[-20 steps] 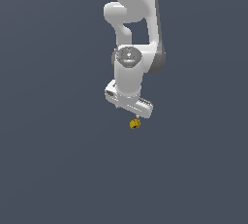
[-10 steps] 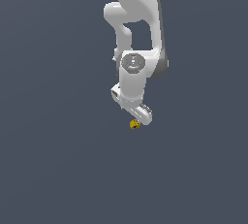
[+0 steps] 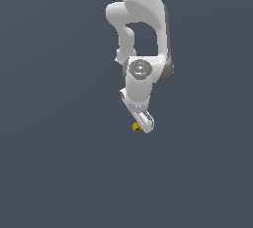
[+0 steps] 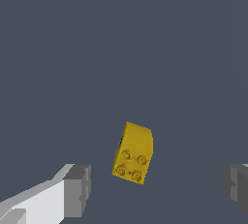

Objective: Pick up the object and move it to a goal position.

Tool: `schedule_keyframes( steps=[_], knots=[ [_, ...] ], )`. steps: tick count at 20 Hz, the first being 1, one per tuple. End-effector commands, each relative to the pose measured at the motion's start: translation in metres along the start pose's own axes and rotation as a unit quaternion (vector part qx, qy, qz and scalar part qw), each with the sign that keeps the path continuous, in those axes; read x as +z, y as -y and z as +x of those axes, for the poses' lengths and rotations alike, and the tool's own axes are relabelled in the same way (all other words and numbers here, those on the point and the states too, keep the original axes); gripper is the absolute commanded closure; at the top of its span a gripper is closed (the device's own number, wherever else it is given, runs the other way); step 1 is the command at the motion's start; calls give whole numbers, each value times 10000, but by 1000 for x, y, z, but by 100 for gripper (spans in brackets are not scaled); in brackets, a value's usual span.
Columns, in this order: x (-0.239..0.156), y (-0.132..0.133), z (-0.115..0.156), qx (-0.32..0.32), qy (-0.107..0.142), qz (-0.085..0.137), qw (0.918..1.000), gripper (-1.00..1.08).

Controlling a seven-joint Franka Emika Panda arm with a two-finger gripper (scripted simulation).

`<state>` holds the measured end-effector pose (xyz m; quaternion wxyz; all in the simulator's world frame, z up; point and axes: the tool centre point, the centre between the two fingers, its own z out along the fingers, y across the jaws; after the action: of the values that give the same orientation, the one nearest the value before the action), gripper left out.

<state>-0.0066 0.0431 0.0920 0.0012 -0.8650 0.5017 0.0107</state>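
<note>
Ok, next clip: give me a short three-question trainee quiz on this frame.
1. True or false: the white gripper is clamped on the small mustard-yellow studded block.
2. In the wrist view, the block lies: A) between the grey finger pads, touching neither; B) against one pad; C) out of sight.
3. How many round studs show on the block's face?

Key: 1 false, the fingers stand wide apart; 2 A; 3 four.

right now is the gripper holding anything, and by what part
Nothing is held: the gripper is open, its fingers apart on either side of the yellow object, not touching it.
</note>
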Motion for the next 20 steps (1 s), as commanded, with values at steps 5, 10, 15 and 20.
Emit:
schedule_keyframes(
  steps=[5, 10, 15, 20],
  knots=[
    [11, 4, -5, 808, -42, 25, 9967, -92],
    [16, 6, -8, 1233, -67, 42, 9923, -92],
    [19, 7, -9, 1486, -84, 54, 9888, -92],
    [20, 7, -10, 1571, -90, 58, 9875, -92]
  ],
)
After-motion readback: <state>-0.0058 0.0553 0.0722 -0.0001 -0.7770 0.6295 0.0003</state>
